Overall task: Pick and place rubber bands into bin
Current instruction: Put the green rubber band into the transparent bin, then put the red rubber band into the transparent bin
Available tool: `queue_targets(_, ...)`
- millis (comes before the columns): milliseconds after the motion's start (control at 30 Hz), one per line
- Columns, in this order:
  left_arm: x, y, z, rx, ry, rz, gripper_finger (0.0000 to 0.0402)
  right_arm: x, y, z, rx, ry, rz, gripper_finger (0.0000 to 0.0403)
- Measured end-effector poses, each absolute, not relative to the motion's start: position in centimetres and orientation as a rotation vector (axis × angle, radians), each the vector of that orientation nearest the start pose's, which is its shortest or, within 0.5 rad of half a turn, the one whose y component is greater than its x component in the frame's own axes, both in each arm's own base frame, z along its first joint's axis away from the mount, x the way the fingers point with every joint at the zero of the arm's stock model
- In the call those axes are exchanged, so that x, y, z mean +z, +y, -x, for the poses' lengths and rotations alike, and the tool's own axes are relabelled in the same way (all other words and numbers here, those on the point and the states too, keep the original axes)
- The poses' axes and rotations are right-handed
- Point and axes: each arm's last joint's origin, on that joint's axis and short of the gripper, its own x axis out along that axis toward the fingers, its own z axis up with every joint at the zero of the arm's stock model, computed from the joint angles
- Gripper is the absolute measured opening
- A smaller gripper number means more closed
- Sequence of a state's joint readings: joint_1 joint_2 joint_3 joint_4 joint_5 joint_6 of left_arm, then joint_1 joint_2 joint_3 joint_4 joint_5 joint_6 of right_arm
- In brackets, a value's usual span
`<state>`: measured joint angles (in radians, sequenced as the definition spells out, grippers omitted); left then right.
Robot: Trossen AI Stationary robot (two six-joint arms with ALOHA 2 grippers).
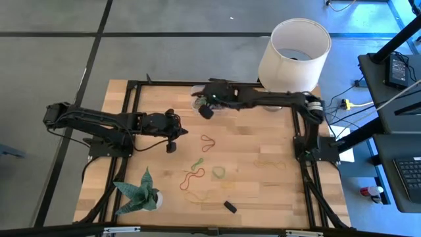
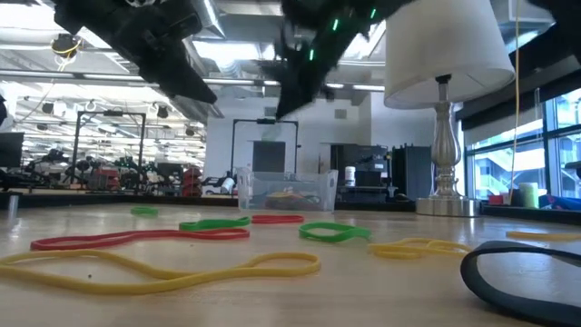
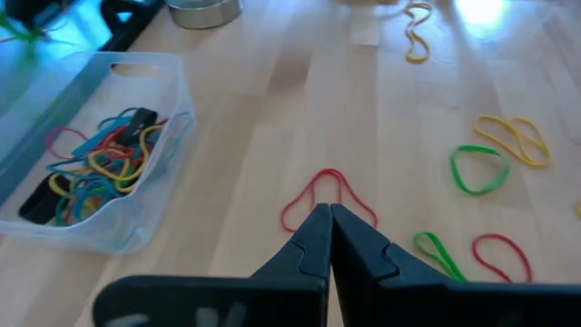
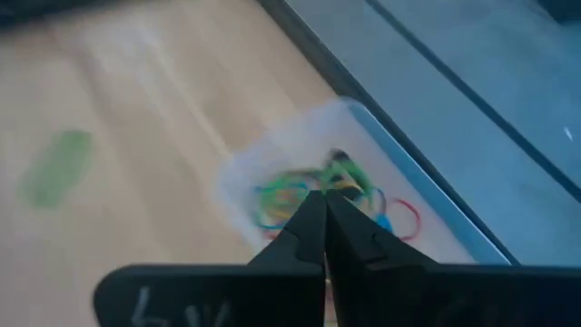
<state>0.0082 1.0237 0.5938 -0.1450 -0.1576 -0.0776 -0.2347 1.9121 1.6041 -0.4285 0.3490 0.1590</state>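
Note:
The bin [image 3: 172,73], a clear tub holding several coloured rubber bands [image 3: 100,163], stands near the table's far edge [image 1: 200,99]. More rubber bands lie loose on the wood: red, green and yellow ones [image 1: 199,195]. My left gripper [image 3: 329,216] is shut and hovers over the table left of a red band [image 3: 327,186]. My right gripper [image 4: 324,207] is shut and hangs above the bin [image 4: 272,154], reaching in from the right [image 1: 205,110]. My right gripper's shut tips are blurred above the bin. I cannot tell whether a rubber band is caught between them. My left gripper touches nothing.
A white lampshade [image 1: 294,49] on a metal lamp base [image 2: 445,195] stands at the far right corner. A green folded-paper plant [image 1: 139,191] sits at the near left and a small black block [image 1: 229,206] near the front edge. A black frame [image 1: 131,99] borders the table.

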Motion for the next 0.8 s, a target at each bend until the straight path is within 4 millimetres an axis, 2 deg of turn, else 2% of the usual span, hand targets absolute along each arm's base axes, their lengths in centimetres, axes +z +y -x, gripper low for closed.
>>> queue_targets(167, 22.9, 0.7, -21.1, 0.215, 0.564, 0.041, 0.0002, 22.5, -15.4, -42.1, -0.694, 0.794, -0.132, 0.0009)
queue_targets(300, 22.9, 0.7, -21.1, 0.220, 0.565, 0.053, 0.0002, 20.4, -17.0, -41.9, -0.677, 0.862, -0.178, 0.0034)
queue_targets(533, 22.8, 0.7, -21.1, 0.229, 0.569, 0.061, 0.0002, 20.3, -17.3, -41.6, -0.664, 0.872, -0.219, 0.0106)
queue_targets(667, 22.8, 0.7, -21.1, 0.220, 0.569, 0.063, 0.0002, 21.1, -17.2, -41.4, -0.672, 0.848, -0.233, 0.0141)
queue_targets(800, 22.8, 0.6, -21.0, 0.182, 0.579, 0.074, 0.0002, 22.4, -16.9, -40.9, -0.685, 0.830, -0.266, 0.0157)
